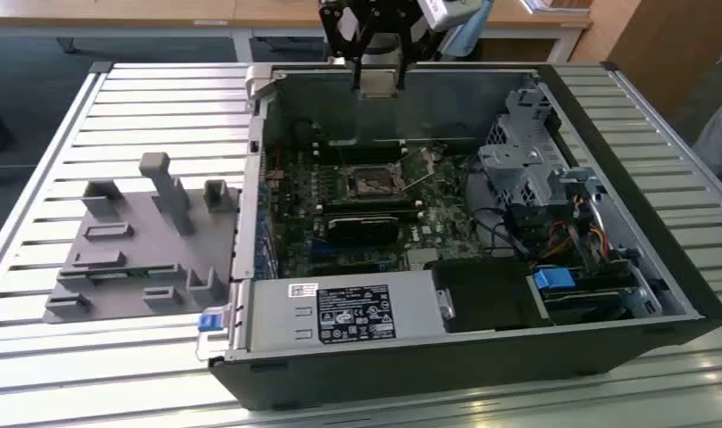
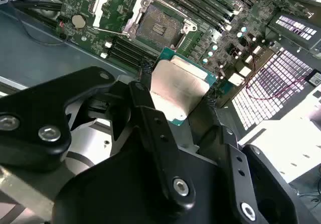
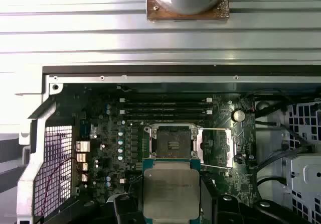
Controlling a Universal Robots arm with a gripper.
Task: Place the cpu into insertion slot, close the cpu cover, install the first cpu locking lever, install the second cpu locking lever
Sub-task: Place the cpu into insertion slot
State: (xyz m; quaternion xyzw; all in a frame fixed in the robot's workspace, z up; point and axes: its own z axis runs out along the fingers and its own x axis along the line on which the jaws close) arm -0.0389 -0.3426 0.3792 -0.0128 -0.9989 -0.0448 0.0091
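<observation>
In the exterior view, the one gripper (image 1: 379, 82) hangs over the open computer case (image 1: 456, 370), well apart from the one insertion slot (image 1: 371, 183). In the second wrist view it pinches the one cpu (image 2: 178, 91) by its edges, so I think the chip could tip, go in crooked and hurt the slot. In the first wrist view, the one cpu cover (image 3: 216, 146) lies flipped open just beside the slot.
</observation>
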